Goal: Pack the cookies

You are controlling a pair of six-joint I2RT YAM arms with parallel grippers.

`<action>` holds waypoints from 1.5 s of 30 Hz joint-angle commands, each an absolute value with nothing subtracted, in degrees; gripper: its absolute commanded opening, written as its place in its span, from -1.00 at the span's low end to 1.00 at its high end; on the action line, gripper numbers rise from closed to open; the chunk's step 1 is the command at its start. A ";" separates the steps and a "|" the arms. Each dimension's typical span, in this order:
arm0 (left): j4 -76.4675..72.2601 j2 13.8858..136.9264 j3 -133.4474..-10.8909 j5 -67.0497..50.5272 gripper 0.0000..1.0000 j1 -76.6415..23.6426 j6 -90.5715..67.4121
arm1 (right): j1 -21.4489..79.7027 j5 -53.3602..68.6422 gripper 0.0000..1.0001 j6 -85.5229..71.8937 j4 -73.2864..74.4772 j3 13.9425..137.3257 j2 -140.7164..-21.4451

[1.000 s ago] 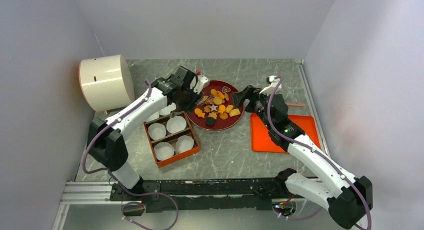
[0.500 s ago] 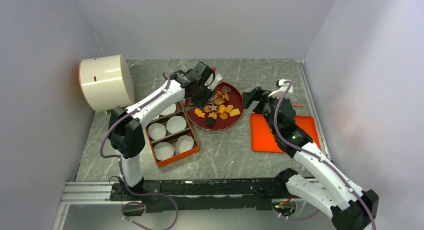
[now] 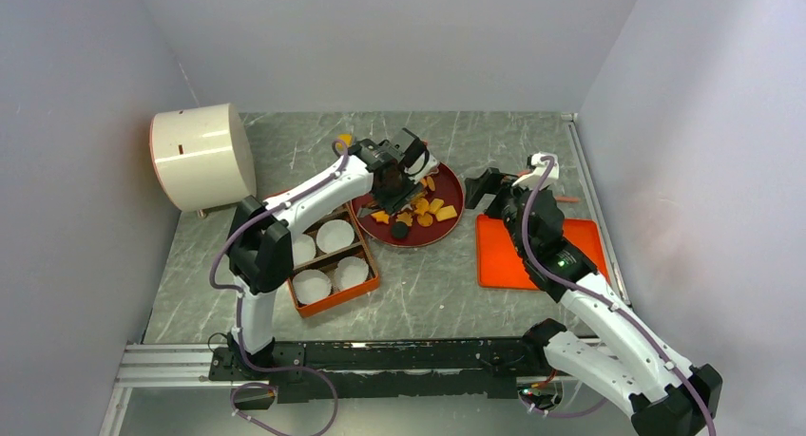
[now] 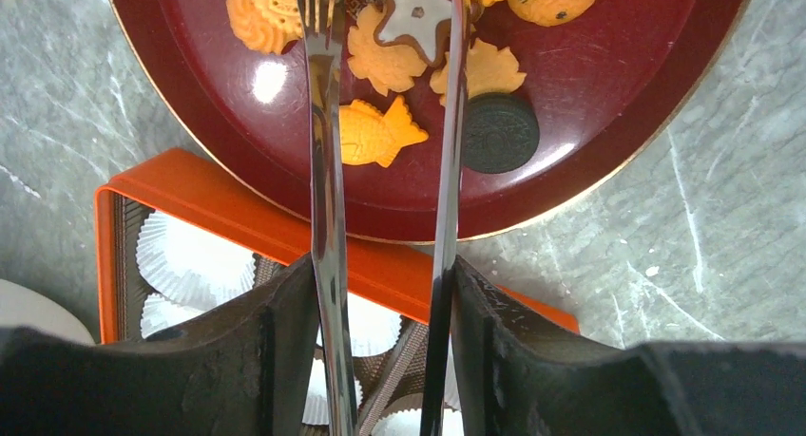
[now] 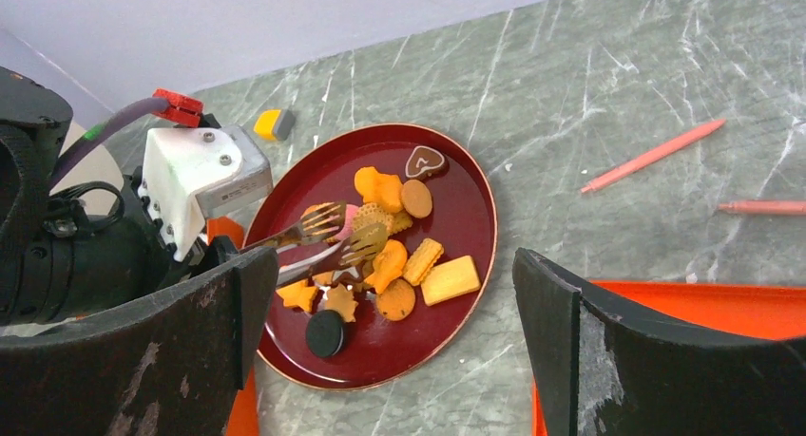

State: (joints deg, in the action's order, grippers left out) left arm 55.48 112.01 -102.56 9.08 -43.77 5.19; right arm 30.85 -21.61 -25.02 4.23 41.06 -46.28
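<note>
Cookies crowd the plate, tongs over them, box beside.

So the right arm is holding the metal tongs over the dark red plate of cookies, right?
No, it is the left gripper that holds the metal tongs over the dark red plate of cookies; the left wrist view shows them clamped between its fingers. The right gripper is open.

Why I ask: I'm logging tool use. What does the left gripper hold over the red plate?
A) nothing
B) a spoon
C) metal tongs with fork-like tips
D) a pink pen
C: the left gripper is clamped on metal tongs, whose forked tips reach over the cookies on the red plate.
</note>
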 commanded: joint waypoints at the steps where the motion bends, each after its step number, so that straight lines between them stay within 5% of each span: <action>1: 55.43 112.52 -105.83 11.13 0.05 -44.10 5.88 | 30.69 -22.76 0.98 -24.02 3.52 40.88 -45.35; 22: 55.96 117.26 -108.95 14.14 0.07 -45.79 7.12 | 30.67 -22.15 0.99 -24.30 2.73 40.87 -46.55; 34: 57.54 114.97 -109.69 15.76 -0.25 -46.03 7.00 | 30.66 -22.14 0.99 -23.77 1.49 41.47 -48.08; 45: 55.29 109.73 -106.95 17.09 -0.35 -45.94 6.42 | 30.51 -21.36 0.99 -23.63 0.26 41.92 -49.57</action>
State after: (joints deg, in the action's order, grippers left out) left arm 56.84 115.87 -106.96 15.27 -45.69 6.59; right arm 30.79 -21.93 -24.56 3.46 40.73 -49.47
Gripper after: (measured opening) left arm 0.415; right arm 0.993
